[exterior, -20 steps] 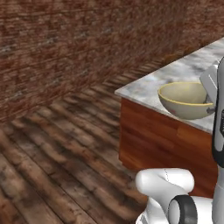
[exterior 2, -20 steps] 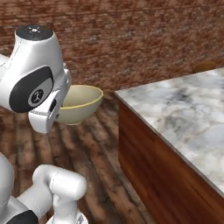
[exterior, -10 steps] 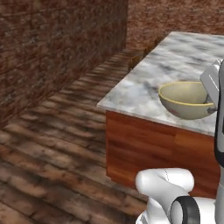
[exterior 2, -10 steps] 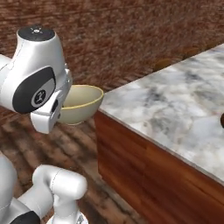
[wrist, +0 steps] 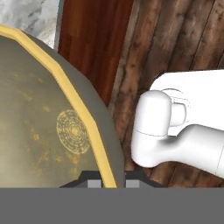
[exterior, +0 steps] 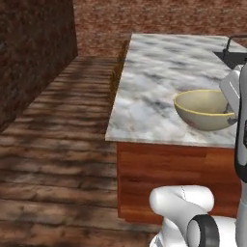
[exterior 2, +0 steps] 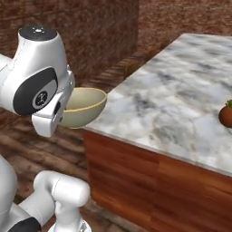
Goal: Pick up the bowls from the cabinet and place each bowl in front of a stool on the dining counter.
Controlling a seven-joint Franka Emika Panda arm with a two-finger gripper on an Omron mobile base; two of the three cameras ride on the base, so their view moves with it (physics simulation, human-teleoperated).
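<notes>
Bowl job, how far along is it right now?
One tan bowl is out of the cabinet and held by its rim in the gripper, hanging beside the dining counter edge above the wood floor. No bowl rests on the marble yet. Setting this one down remains, then fetching the second.

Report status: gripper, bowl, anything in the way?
Gripper shut on tan bowl rim. Bowl carried in air at corner of dining counter, not set down. Small reddish-brown object sits on far side of counter.
</notes>
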